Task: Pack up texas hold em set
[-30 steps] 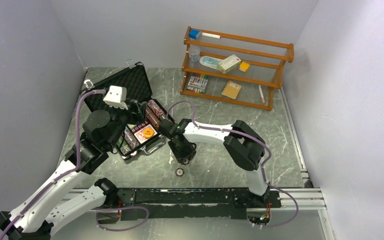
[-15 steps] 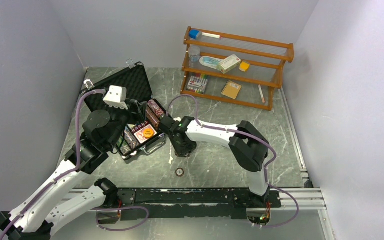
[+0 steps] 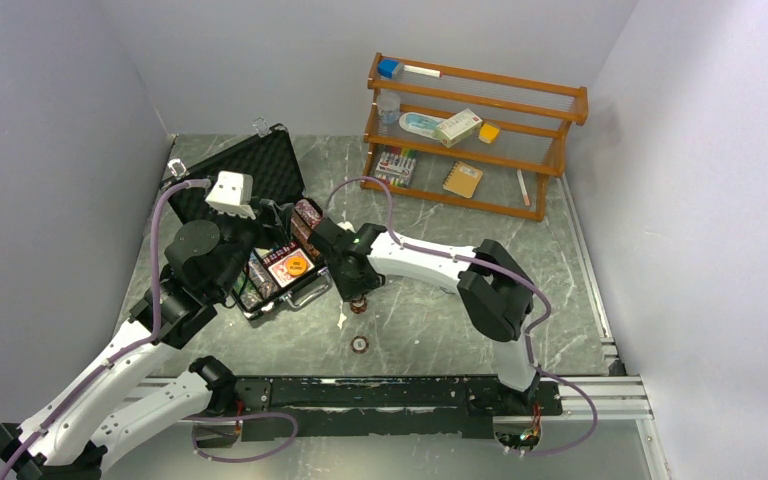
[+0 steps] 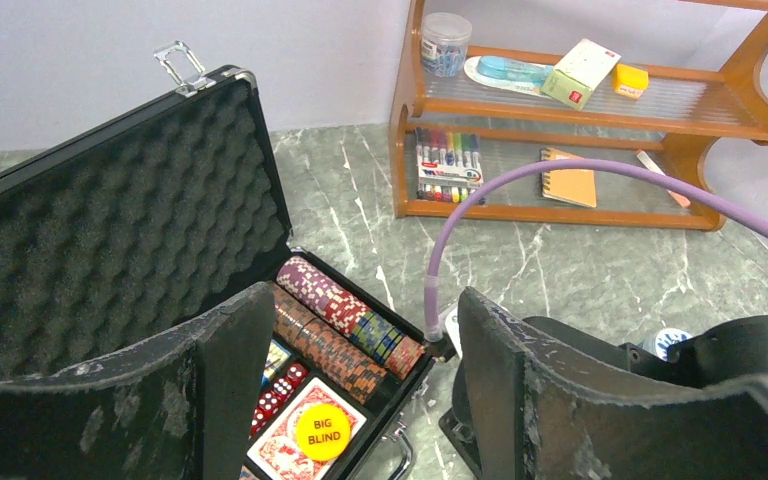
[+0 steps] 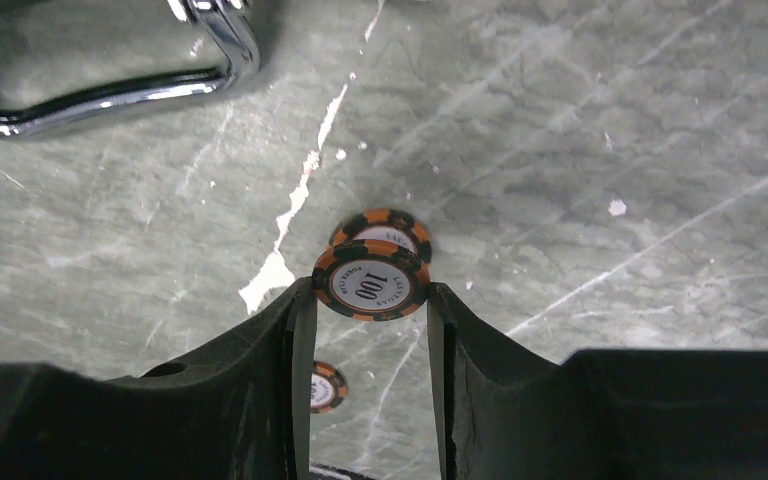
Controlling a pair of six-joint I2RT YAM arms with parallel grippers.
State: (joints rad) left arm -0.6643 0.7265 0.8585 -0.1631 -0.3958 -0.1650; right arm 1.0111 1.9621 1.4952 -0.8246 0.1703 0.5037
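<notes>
This looks like a robot test lab. Two robot arms (image 3: 425, 267) are bolted to a black rail (image 3: 400, 392) at the near edge of the tabletop (image 3: 430, 340). Plain pale walls (image 3: 50, 120) box the tabletop in on three sides.

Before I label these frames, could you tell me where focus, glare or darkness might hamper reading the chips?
Right wrist: the 100 chip in the right end effector reads sharply; the chrome handle glares. Left wrist: the orange disc is legible, the near fingers dark. Top external: even light, the loose chip too small to read.
</notes>
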